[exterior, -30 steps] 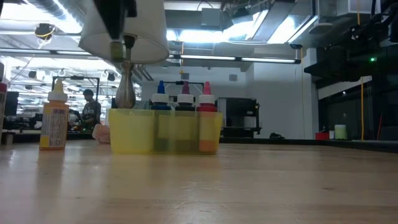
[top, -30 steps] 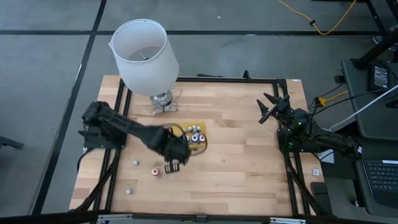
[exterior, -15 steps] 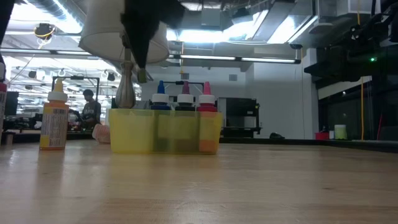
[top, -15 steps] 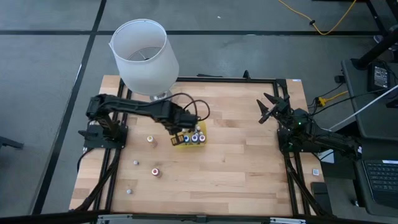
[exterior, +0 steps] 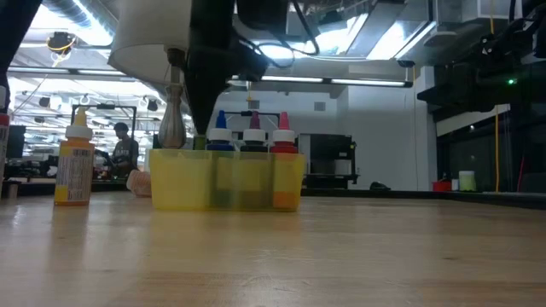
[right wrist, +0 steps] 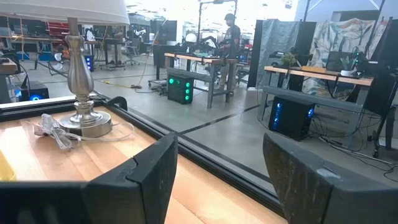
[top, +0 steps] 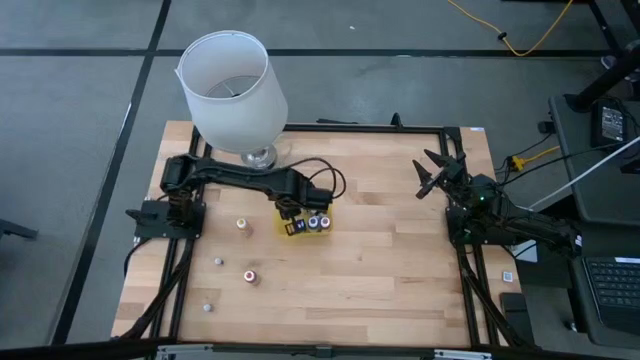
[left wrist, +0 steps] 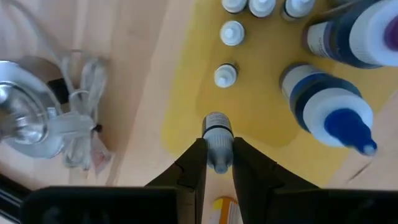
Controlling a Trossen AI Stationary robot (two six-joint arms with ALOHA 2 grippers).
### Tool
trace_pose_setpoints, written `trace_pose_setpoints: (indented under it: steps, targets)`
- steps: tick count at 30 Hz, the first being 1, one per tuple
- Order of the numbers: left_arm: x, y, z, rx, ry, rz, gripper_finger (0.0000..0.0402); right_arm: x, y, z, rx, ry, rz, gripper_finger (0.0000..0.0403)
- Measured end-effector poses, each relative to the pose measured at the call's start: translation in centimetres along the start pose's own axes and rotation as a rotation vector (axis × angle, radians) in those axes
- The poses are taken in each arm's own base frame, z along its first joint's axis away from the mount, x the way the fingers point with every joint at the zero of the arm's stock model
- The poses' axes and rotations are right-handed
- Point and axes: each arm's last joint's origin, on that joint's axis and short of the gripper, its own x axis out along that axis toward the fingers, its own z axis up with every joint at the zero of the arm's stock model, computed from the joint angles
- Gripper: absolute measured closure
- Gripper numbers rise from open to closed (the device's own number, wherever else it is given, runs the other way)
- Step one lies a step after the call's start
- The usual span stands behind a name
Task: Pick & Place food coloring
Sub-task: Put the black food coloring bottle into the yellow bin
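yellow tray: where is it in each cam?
High view: yellow tray near table centre, partly under the left gripper.
Low view: tray left of centre, bottles standing in it.
Left wrist view: tray fills the middle, beyond the left gripper, which is shut on a small bottle.
Right wrist view: not clearly in it.
Shared landmark: the lamp base, also in low, left wrist and right wrist views.

Tiny whitish plastic food-colouring bottles stand upright together in the yellow tray. Four more lie scattered on the table's left half, toward its near-left corner; one red-capped.
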Motion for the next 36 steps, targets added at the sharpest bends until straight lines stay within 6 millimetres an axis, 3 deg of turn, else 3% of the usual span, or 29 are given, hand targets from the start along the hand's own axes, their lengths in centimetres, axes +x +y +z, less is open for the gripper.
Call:
trace_pose_setpoints:
  steps: [9,16,27,36]
  targets:
    - [1.2,-0.9,0.0,0.171,0.036,0.022,0.0343,0.0,0.0,0.0,0.000,0.000,0.000,0.0166]
    - [3.3,-1.4,-0.6,0.308,0.050,0.030,0.0343,0.0,0.0,0.0,0.000,0.000,0.000,0.0166]
    - [5.4,-1.7,-0.7,0.365,0.010,0.018,0.0343,0.0,0.0,0.0,0.000,0.000,0.000,0.0166]
    - [5.5,-1.6,-0.6,0.399,0.007,0.016,0.0328,0.0,0.0,0.0,0.000,0.000,0.000,0.0166]
